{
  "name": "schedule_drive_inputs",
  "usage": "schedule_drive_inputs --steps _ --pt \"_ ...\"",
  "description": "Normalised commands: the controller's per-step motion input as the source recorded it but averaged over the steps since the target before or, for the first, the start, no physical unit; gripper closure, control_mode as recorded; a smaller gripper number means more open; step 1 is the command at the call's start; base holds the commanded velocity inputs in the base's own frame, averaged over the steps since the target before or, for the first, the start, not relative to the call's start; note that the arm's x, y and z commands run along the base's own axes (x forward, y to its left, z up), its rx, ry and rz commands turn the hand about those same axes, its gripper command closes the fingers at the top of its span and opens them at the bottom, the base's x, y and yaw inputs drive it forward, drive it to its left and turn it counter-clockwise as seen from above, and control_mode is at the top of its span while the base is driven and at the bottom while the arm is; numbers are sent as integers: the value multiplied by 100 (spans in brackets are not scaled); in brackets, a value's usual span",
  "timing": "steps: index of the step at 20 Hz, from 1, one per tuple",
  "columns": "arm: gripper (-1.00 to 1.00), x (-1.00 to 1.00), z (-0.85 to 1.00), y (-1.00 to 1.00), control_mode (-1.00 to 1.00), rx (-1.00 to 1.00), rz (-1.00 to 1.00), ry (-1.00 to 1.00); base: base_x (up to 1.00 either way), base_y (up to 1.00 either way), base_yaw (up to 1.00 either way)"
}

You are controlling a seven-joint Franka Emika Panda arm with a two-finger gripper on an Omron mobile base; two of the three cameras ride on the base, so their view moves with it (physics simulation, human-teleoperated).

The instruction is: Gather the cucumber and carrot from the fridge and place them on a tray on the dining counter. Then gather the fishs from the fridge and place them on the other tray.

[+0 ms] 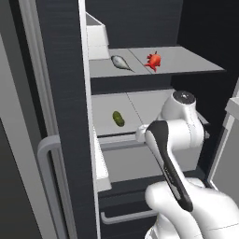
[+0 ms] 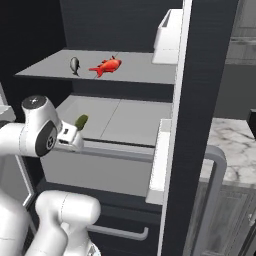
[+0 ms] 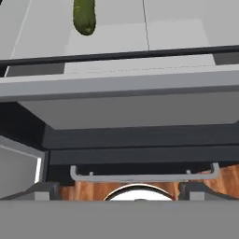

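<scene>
Fridge (image 1: 60, 93), open: black body, light grey shelves, grey bar handle at the door edge. Upper shelf (image 1: 186, 63): two fish lying apart, the silver one (image 1: 119, 61) to the left in the left base view, the red one (image 1: 153, 60) to its right; in the right base view they lie in the same order, silver (image 2: 74, 65) and red (image 2: 107, 66), near the shelf's middle. Lower shelf (image 1: 149, 100): one cucumber (image 1: 118, 118), dark green, lying flat on the left half, behind the shelf's front rim; in the right base view its end (image 2: 81, 121) shows just above the arm's wrist; in the hand view it sits at the top edge (image 3: 84, 16), beyond the rim. Below the lower shelf: a grey drawer (image 3: 130, 109), then a dark drawer front with a grey bar handle (image 3: 144, 176). Arm (image 1: 177, 126): white, bent in front of the lower shelf's rim, wrist at about the shelf's level, apart from the cucumber. Gripper (image 3: 119, 190): fingers spread as wide as they go, nothing between them, looking down the fridge front at the lower drawers and a strip of wooden floor (image 3: 224, 179). Door bin (image 2: 167, 37): light grey, level with the upper shelf. Counter (image 2: 232, 150): veined marble, seen past the door at the right of the right base view.
</scene>
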Motion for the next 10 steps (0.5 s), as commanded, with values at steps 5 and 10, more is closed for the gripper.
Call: schedule_drive_inputs --steps 5,10 --pt "-100 79 25 22 -100 0 1 -10 0 0 0" --pt "-100 68 1 30 -100 0 2 -1 0 0 0"
